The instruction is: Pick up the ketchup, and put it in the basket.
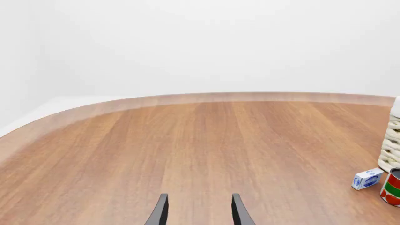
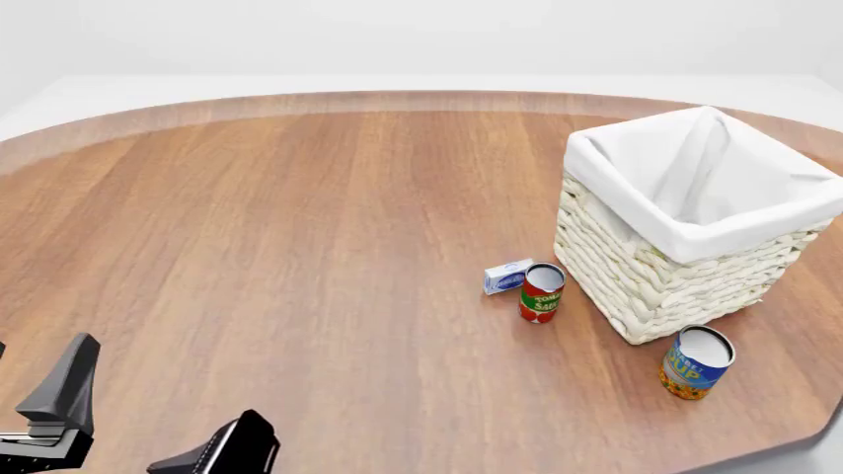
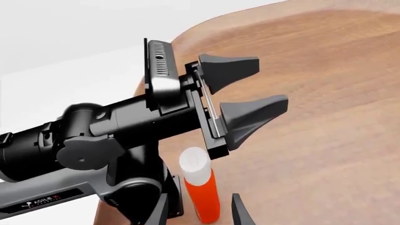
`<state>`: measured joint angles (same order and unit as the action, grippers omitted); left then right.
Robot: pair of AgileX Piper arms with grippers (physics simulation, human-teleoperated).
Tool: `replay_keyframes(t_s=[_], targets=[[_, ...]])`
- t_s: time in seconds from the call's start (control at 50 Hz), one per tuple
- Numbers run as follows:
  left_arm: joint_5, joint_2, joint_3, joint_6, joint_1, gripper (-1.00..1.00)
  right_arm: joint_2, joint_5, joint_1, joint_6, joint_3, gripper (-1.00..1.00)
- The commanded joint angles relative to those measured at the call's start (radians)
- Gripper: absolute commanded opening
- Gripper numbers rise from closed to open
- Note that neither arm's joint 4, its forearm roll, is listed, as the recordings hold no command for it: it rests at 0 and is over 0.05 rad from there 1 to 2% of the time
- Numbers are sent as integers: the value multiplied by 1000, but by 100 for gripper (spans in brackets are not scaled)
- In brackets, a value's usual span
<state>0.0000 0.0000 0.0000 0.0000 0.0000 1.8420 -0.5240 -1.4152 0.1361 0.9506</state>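
Observation:
The ketchup (image 3: pixel 201 190), a red bottle with a white cap, shows only in the right wrist view, between the fingers of my right gripper (image 3: pixel 200 197). That gripper is open, with a gap on each side of the bottle. Just beyond it is my left gripper (image 3: pixel 250 90), also open and holding nothing. In the front view the left gripper (image 2: pixel 169 383) sits at the near left corner; part of the right gripper shows at the bottom edge, and the ketchup is outside that view. The basket (image 2: pixel 658 272), cream wicker with a white liner, stands at the right, far from both grippers, and its edge (image 1: pixel 392 140) shows in the left wrist view.
A red-and-green tomato sauce can (image 2: pixel 540 292) and a small blue-white box (image 2: pixel 507 276) stand just left of the basket. A blue-yellow can (image 2: pixel 696 362) is at its near corner. The left arm's black body (image 3: pixel 93 136) crowds the space by the ketchup, near the table edge.

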Motion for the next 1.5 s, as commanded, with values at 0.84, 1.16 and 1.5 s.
replay_keyframes(t_s=[0.84, 1.16, 1.5], targets=[[0, 0, 0, 0, 0, 100, 20, 22, -20, 2, 39, 100], [0, 0, 0, 0, 0, 100, 35, 30, -21, 5, 54, 100], [0, 0, 0, 0, 0, 100, 69, 38, -18, 10, 80, 100]])
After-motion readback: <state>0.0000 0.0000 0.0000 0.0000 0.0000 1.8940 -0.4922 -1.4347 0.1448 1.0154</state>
